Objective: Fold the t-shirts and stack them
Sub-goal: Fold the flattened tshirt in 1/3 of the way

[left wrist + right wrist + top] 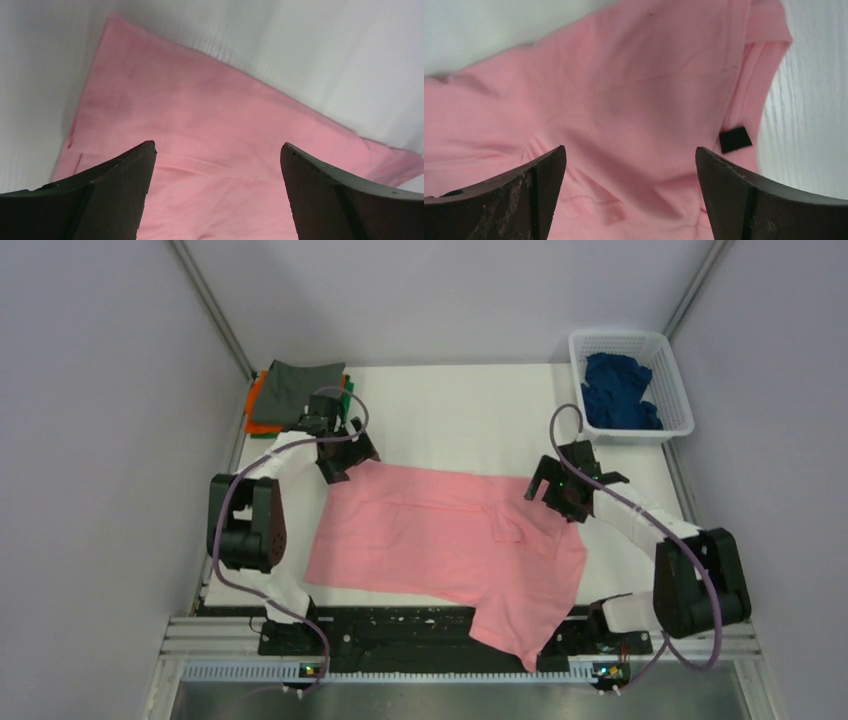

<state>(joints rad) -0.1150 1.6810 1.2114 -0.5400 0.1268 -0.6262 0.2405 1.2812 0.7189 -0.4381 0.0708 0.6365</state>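
Note:
A light pink t-shirt [430,535] lies spread across the white table [450,415], and its lower right part hangs over the near edge. My left gripper [340,462] stands open just above the shirt's far left corner. In the left wrist view pink cloth [200,125] lies below the left gripper [217,147], with nothing between the fingers. My right gripper [548,487] is open over the shirt's far right edge. In the right wrist view the right gripper [630,150] hangs over wrinkled pink cloth [624,90] near a small black tag [735,139]. Grey [300,388], orange [258,412] and green [346,390] t-shirts are stacked at the back left.
A white lattice basket [676,390] at the back right corner holds a crumpled dark navy t-shirt [618,390]. Grey walls close in the table on both sides and at the back. A black rail [400,625] runs along the near edge between the arm bases.

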